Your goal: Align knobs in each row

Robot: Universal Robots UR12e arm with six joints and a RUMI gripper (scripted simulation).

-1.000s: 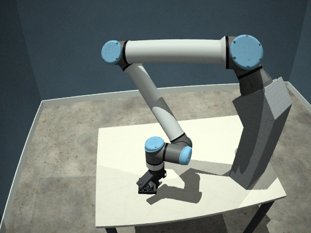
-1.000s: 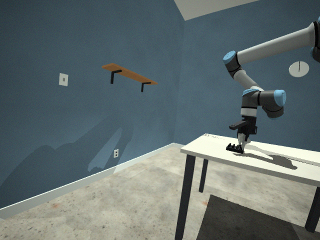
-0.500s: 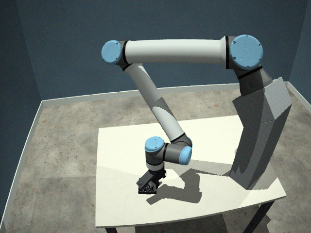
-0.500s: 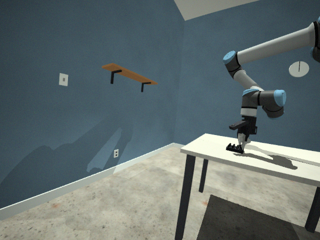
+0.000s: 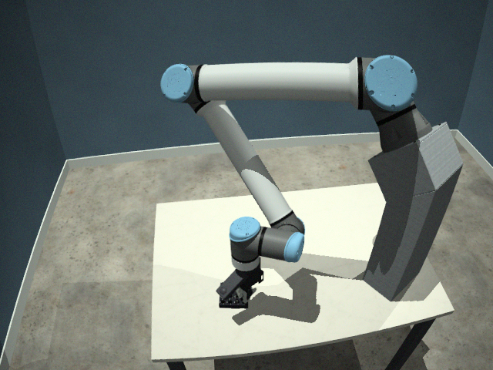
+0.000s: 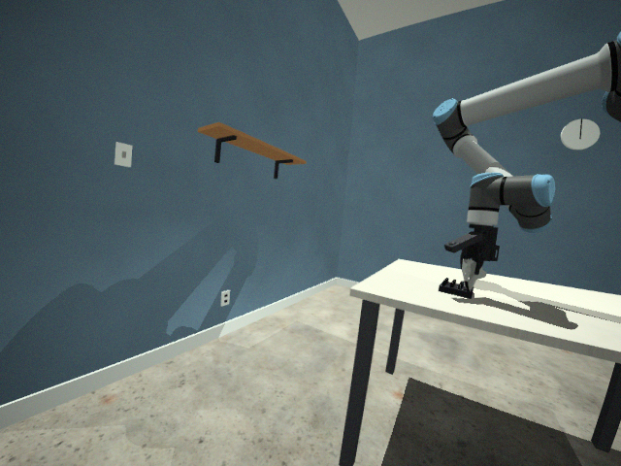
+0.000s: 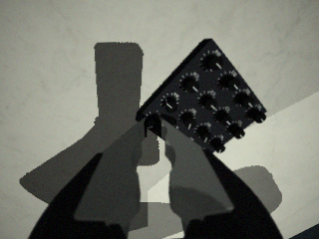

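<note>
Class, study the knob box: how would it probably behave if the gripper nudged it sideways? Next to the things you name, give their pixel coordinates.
The knob box [image 5: 233,306] [image 6: 455,289] [image 7: 175,79] would likely slide rather than tip, being low and broad-based. It might swivel if pushed at a corner, since no clamp shows around it. Its straight edges suggest a stiff body.
</note>
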